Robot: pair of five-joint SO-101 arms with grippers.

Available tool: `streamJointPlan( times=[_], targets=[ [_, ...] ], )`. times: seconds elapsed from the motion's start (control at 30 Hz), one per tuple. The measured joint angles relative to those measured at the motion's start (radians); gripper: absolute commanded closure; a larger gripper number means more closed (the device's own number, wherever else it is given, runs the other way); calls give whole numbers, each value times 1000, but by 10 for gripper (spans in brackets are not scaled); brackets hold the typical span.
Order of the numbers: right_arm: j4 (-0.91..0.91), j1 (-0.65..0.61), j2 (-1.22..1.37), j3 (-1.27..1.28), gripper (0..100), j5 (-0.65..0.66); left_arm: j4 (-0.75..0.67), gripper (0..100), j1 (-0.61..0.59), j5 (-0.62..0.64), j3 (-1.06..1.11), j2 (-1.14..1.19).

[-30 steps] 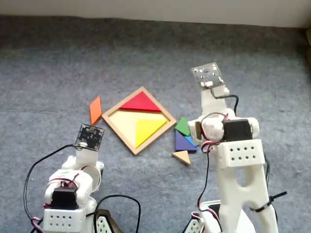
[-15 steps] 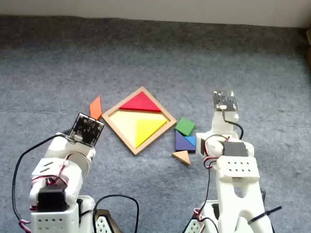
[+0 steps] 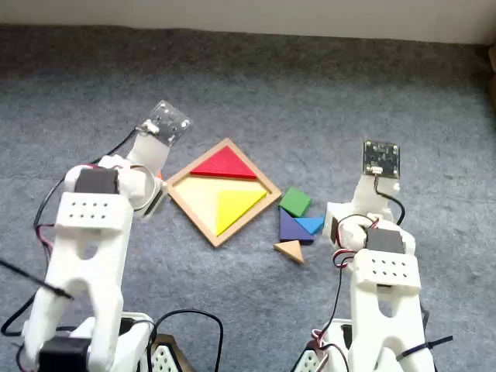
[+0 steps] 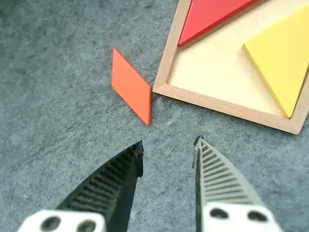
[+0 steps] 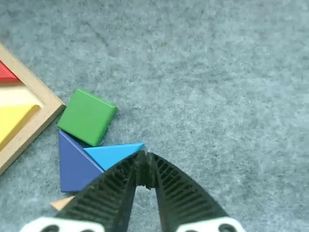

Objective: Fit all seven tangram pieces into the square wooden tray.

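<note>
Inside the wooden tray (image 3: 191, 219) lie a red triangle (image 3: 225, 164) and yellow triangle (image 3: 232, 205).

Count of tangram pieces: 7 are showing.
- 2 are lying in the 1 wooden tray (image 4: 169, 48): 1 red triangle (image 3: 224, 164), 1 yellow triangle (image 3: 232, 205).
- 5 are lying on the bench (image 3: 349, 101): 1 orange parallelogram (image 4: 131, 86), 1 green square (image 3: 294, 201), 1 dark blue triangle (image 3: 290, 228), 1 light blue triangle (image 3: 310, 225), 1 tan triangle (image 3: 291, 250).

By shape, that is coming to 5 triangles, 1 square, 1 parallelogram.

2 arms are standing at the bench, each carrying 1 claw: left claw (image 4: 169, 141), right claw (image 5: 145, 154).
</note>
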Motion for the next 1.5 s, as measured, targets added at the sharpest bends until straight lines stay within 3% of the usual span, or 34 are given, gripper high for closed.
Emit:
streamJointPlan(
  times=[0.27,0.63,0.97,1.13,1.33,1.5],
  targets=[
    [0,0,0,21,979,0,-3,811,84,52,-258,396],
    [-23,0,0,28,979,0,-3,812,95,74,-545,779],
    [-40,3,0,28,979,0,0,812,95,75,-605,899],
    [-40,3,0,28,979,0,140,822,95,77,-618,899],
    [-43,3,0,28,979,0,278,953,106,78,-621,901],
    [-43,3,0,28,979,0,416,979,166,78,-620,901]
  ],
)
